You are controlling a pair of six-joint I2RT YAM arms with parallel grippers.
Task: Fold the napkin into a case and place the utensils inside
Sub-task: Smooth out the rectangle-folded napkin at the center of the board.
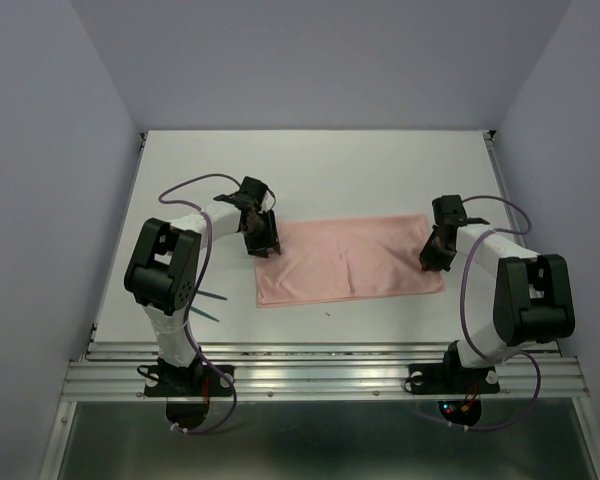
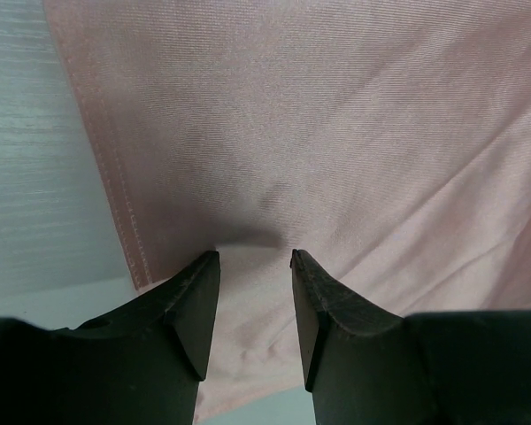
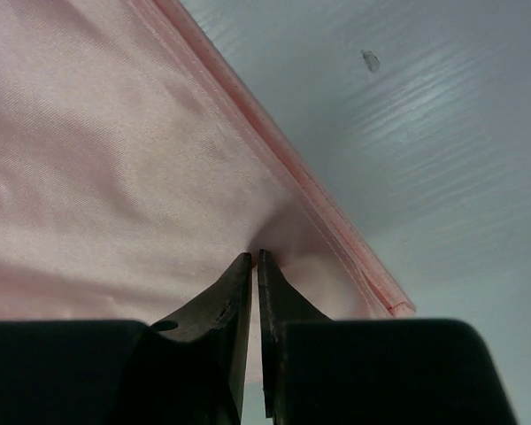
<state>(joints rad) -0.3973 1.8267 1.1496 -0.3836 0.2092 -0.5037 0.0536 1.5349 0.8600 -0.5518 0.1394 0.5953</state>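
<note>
My right pincer (image 3: 255,258), nearly closed, is just inside the right edge of the thin salmon-pink cloth napkin (image 1: 350,262) on the white counter (image 1: 380,170). My left pincer (image 2: 255,258), parted and empty, is over the cloth just inside the left edge.

**Salmon-pink napkin (image 1: 348,262) on an off-white table (image 1: 380,170), framed by black-and-white arms (image 1: 485,250)**

The napkin is shown in one plain salmon pink; a fine woven sheen and a stitched hem of the same pink are picked out in the wrist views, and duller, shadowed pink is seen along the creases. The table is rendered off-white with faint pale streaks and is marked by one small dark speck (image 3: 370,59). The left gripper (image 2: 255,258) and the right gripper (image 3: 255,257) are finished in matt black. The arms are cased in white, with black joints, and are trailed by purple cables (image 1: 464,290). The utensils (image 1: 205,313) are coloured teal-green. The rail (image 1: 320,370) is seen in silver-grey, the walls (image 1: 330,60) in pale lavender-grey.
</note>
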